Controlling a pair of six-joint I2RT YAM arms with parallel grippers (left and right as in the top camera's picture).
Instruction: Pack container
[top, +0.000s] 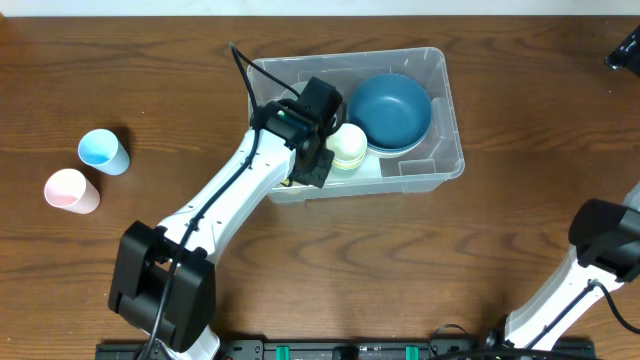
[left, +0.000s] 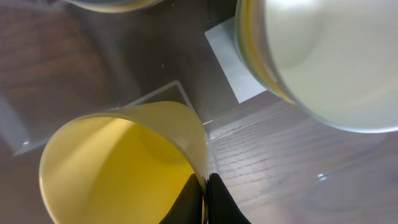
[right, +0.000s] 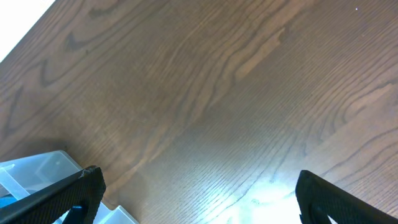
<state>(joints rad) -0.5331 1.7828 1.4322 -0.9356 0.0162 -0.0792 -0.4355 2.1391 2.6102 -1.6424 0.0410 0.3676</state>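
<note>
The clear plastic container (top: 447, 105) stands at the table's centre. It holds a dark blue bowl (top: 390, 110) and a pale cream-green bowl (top: 348, 145). My left gripper (top: 318, 160) reaches into the container's front left part. In the left wrist view its fingers (left: 206, 199) are shut on the rim of a yellow cup (left: 124, 168), which is over the container floor near the white label (left: 233, 59) and beside the pale bowl (left: 323, 56). My right gripper (right: 199, 186) is open and empty over bare table. It shows dark at the overhead view's top right edge (top: 625, 48).
A light blue cup (top: 103, 151) and a pink cup (top: 72, 190) stand on the table at the far left. A corner of the container (right: 37, 171) shows at the lower left of the right wrist view. The table is dark wood.
</note>
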